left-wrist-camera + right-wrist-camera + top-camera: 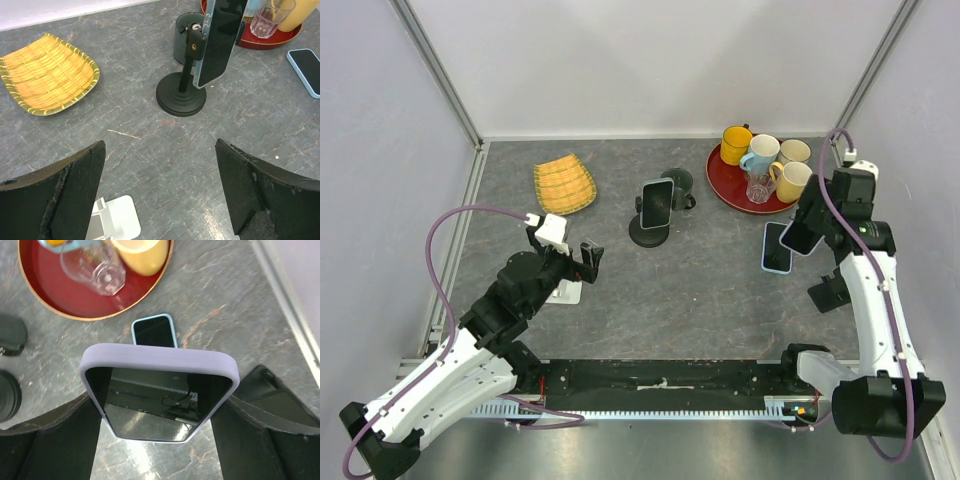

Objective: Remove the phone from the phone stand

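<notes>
Bench [700, 290] room lies beside the blue-cased phone [776, 247]: best to lower there, flat, and release late. Right gripper [159, 425] has its jaws clamped on the lilac-cased phone [150, 405], held aloft, off any stand. Left gripper [160, 165] jaws gape, idle.

1. My left arm [440, 385] and right arm [876, 300] are white shells linked by black joints.
2. A purple cable [432, 255] loops along each arm.
3. My left fingers [60, 195] and right fingers [50, 440] are matte black wedges, scuffed grey at the edges.
4. A white block [552, 228] caps my left wrist.
5. My right base [885, 405] is black.
</notes>
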You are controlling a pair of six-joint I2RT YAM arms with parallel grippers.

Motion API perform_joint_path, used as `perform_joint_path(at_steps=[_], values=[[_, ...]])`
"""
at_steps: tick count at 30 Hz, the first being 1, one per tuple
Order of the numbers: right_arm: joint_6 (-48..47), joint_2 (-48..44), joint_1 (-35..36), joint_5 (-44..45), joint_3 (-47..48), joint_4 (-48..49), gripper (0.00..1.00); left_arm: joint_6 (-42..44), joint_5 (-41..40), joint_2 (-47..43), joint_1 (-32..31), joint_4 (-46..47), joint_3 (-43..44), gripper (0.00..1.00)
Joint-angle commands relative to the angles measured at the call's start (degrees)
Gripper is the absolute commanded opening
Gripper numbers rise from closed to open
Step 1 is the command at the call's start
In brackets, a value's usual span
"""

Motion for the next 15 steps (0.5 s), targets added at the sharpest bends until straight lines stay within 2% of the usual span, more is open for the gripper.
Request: perform_joint_path(at_steps=[1, 10, 15], values=[[1.6, 2.2, 4.2, -3.5, 4.3, 0.8, 0.32, 2.5, 0.0, -0.2, -0.1, 2.6, 0.2, 0.97], [5.0, 14.2, 16.9, -3.8, 4.2, 5.3, 0.32, 2.7, -0.5, -0.5, -0.1, 2.3, 0.3, 0.97], [5.4, 24.0, 19.8, -3.8, 6.6, 6.3, 0.32, 3.0, -1.2, -0.6, -0.1, 2.0, 0.4, 0.97]])
